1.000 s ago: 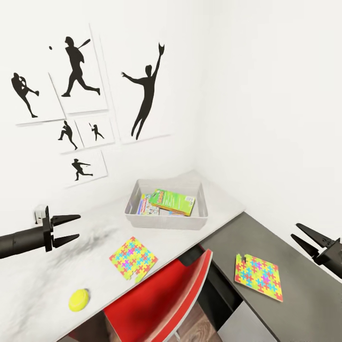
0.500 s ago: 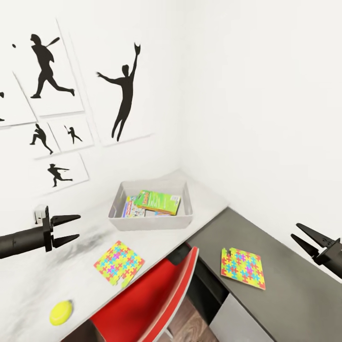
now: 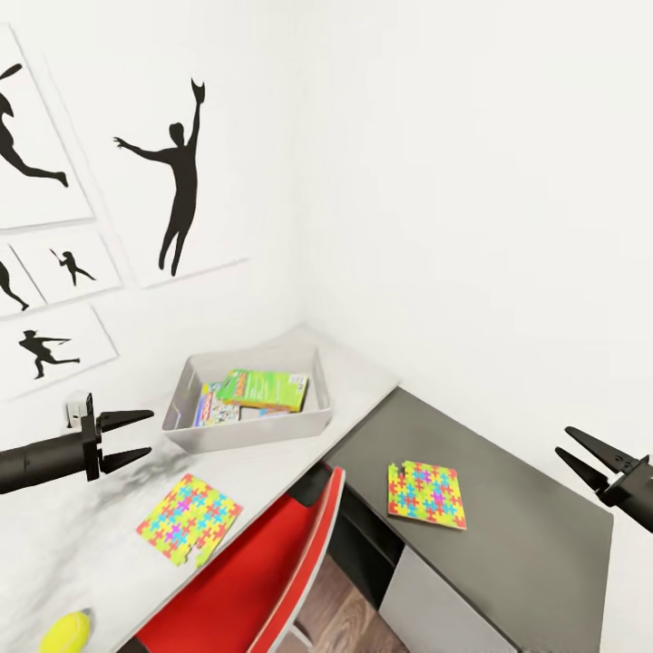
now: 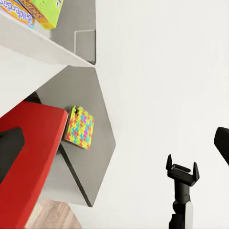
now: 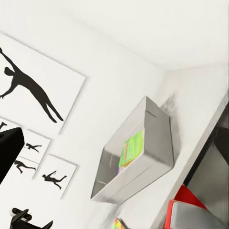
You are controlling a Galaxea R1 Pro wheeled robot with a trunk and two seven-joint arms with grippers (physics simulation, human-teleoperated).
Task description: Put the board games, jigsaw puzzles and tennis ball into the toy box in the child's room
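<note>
The toy box (image 3: 243, 433) stands on the pale part of the table (image 3: 363, 381), by the wall. Inside it lie a green-edged board game (image 3: 263, 388) and a second one (image 3: 216, 411). One jigsaw puzzle (image 3: 189, 519) lies on the pale top in front of the box, another (image 3: 427, 494) on the dark lower section. The tennis ball (image 3: 65, 632) sits near the front edge at far left. My left gripper (image 3: 151, 433) hovers open left of the box. My right gripper (image 3: 563, 442) hangs open over the dark section's far right end. Both are empty.
A red chair (image 3: 254, 580) is pushed in under the table between the two puzzles. Black silhouette posters (image 3: 177, 172) hang on the white wall behind the box. The room's corner closes the table's far side. Wood floor (image 3: 340, 617) shows below.
The camera has turned to the right, so the box, puzzles and ball sit further left in the picture. Both grippers hold the same pose, open.
</note>
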